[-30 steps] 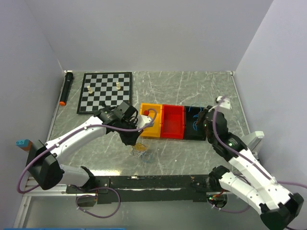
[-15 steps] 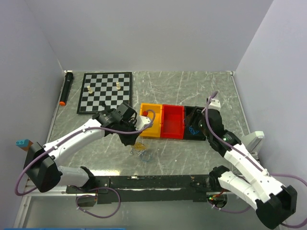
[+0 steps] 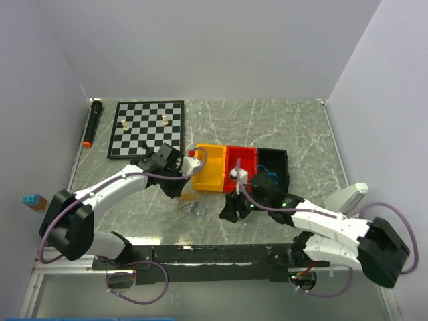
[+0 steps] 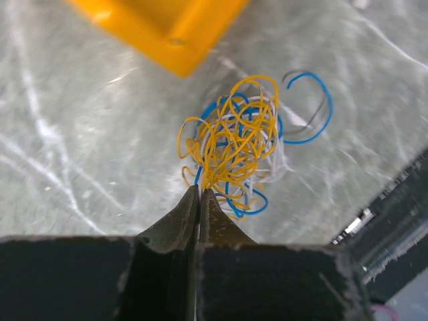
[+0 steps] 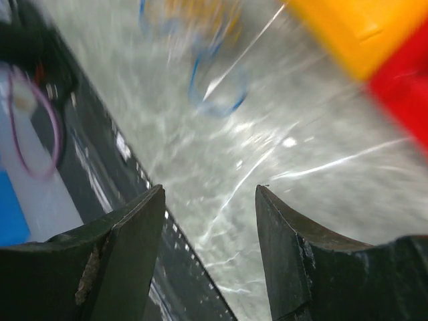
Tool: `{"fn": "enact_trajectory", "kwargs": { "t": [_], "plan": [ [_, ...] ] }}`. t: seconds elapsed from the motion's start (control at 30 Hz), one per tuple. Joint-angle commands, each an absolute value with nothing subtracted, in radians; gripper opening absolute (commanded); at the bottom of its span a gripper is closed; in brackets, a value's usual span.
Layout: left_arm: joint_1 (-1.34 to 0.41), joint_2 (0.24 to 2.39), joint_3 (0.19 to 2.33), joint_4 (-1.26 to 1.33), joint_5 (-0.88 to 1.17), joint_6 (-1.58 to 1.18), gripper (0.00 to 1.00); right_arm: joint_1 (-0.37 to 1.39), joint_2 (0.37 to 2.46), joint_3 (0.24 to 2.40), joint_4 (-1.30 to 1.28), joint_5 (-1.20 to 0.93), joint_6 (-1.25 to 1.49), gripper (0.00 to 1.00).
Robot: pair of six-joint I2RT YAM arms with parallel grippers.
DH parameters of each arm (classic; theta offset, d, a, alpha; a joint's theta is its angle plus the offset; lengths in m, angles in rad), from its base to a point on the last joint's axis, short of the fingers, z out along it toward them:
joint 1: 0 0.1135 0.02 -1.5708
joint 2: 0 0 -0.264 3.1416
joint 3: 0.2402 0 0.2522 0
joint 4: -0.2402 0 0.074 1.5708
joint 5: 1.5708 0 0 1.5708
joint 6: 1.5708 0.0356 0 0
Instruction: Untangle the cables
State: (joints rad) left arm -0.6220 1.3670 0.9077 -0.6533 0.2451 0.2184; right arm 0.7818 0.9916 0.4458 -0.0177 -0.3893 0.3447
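left pincer (image 4: 199, 192): your tips are pressed together, pinching yellow strands at the near edge of the bunch.
cables (image 4: 234, 144): a yellow, white and blue tangle hanging above the table (image 4: 80, 154), fanning out straight ahead of your left tips; one blue loop strays ahead and to their right.
right pincer (image 5: 208, 224): you have it spread wide over the table, nothing between the fingers.
cables from the right pincer: blurred, ahead of its gap and apart from it.
yellow bin (image 4: 167, 30): just past the tangle, ahead-left of your left pincer, ahead-right of your right one.
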Motion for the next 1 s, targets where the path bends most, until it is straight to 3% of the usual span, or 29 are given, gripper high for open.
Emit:
{"fn": "enact_trajectory", "kwargs": {
  "t": [0.0,0.4,0.97],
  "plan": [
    [-0.578,1.367,0.894,-0.600,0.250,0.187,0.02,0.863,1.096,0.523,0.098,-0.417,0.269,0.64],
    [-0.574,1.351,0.894,-0.618,0.288,0.215,0.04,0.942,1.439,0.672,0.264,-0.385,0.186,0.61],
    [-0.571,1.384,0.896,-0.609,0.278,0.222,0.06,1.035,1.626,0.707,0.337,-0.256,-0.034,0.62]
  ]
}}
